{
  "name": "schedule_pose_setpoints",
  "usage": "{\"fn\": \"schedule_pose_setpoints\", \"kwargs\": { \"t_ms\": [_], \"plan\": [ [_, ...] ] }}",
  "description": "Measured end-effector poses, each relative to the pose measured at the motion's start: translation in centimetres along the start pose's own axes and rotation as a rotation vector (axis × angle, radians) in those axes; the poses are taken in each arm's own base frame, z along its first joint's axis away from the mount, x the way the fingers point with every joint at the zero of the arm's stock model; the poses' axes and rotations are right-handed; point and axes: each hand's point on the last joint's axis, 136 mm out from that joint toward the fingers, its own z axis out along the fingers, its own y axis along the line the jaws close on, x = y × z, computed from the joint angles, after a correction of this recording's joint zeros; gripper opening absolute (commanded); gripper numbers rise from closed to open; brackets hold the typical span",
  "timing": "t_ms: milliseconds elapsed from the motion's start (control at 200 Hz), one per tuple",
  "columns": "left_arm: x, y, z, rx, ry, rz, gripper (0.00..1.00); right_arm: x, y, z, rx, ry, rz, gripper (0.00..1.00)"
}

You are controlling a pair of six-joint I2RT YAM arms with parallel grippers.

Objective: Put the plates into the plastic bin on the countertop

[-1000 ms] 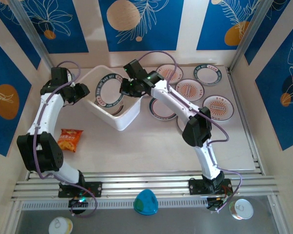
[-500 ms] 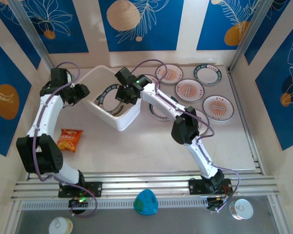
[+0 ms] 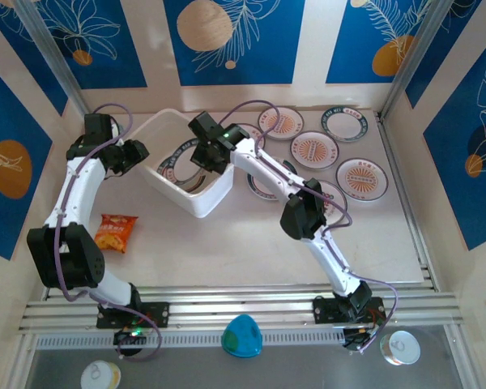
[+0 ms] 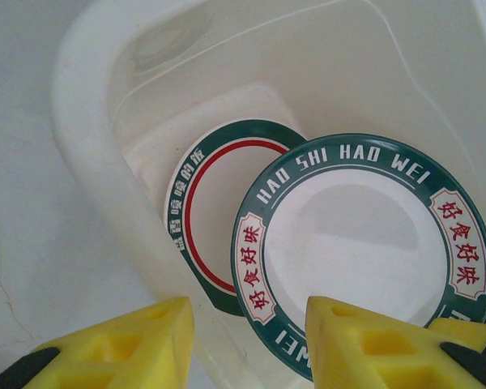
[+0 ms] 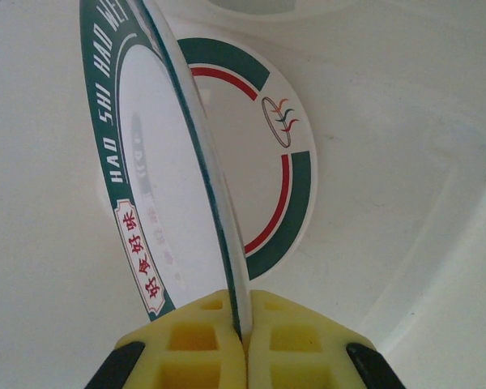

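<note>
Right wrist: right jaws pinch plate (image 5: pixel 150 170), deeper in bin (image 5: pixel 421 121); left jaws ajar, empty

Bin (image 3: pixel 196 203): translucent white. Upright plate (image 4: pixel 364 243): white centre, dark green rim with white Latin lettering, cream panels carrying red characters. Flat plate (image 4: pixel 215 211) in the bin: white, dark green band, thin red inner ring, small red-and-green logo. Sunburst plates (image 3: pixel 313 149): white, orange-red ray centres. Green-rimmed plate (image 3: pixel 344 125): plain white centre. Right gripper (image 5: pixel 243 324) and left gripper (image 4: pixel 247 332): yellow foam fingers, black ends. Arms (image 3: pixel 73 194): white, black joints. Counter (image 3: pixel 251 243): pale beige. Walls (image 3: pixel 235 40): blue and cream, orange circles, white leaf lines. Snack packet (image 3: pixel 115 232): orange.
</note>
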Motion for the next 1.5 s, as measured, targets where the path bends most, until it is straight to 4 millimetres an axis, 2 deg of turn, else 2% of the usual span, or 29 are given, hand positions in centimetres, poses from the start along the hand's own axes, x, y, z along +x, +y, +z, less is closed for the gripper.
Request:
{"fn": "schedule_pose_setpoints", "kwargs": {
  "t_ms": [195,330,490,640,940,1040,1170,1240,1285,1395,1500],
  "plan": [
    [0.0,-0.1,0.0,0.001,0.000,-0.001,0.42,0.7,0.9,0.5,-0.004,-0.037,-0.025,0.01],
    [0.2,-0.3,0.1,0.004,0.003,0.003,0.42,1.5,0.8,2.2,0.008,-0.021,-0.015,0.02],
    [0.2,-0.3,0.1,0.004,0.004,0.004,0.42,2.2,-0.7,5.1,0.060,0.002,0.009,0.03],
    [0.2,-0.3,0.1,0.004,0.004,0.005,0.42,2.0,-0.4,5.2,0.043,0.003,0.032,0.08],
    [0.2,-0.3,0.1,0.002,0.003,0.006,0.42,2.1,-0.7,5.6,0.055,0.007,0.037,0.40],
    [0.2,-0.3,0.1,0.002,0.004,0.006,0.42,2.2,-0.9,5.8,0.061,0.010,0.030,0.45],
    [0.3,-0.4,0.1,0.000,0.003,0.007,0.42,2.1,-0.6,5.8,0.051,0.010,0.012,0.60],
    [0.3,-0.4,0.1,-0.001,0.003,0.009,0.42,2.1,-0.4,5.8,0.042,0.012,0.000,0.63],
    [0.3,-0.4,0.1,-0.003,0.002,0.010,0.42,2.1,-0.2,5.7,0.032,0.009,-0.004,0.70],
    [0.3,-0.4,0.1,-0.005,0.001,0.011,0.42,1.9,0.4,5.7,0.010,0.002,-0.034,0.77],
    [0.3,-0.4,0.1,-0.006,0.002,0.011,0.42,1.6,0.9,5.7,-0.012,-0.009,-0.069,0.78]
  ]
}}
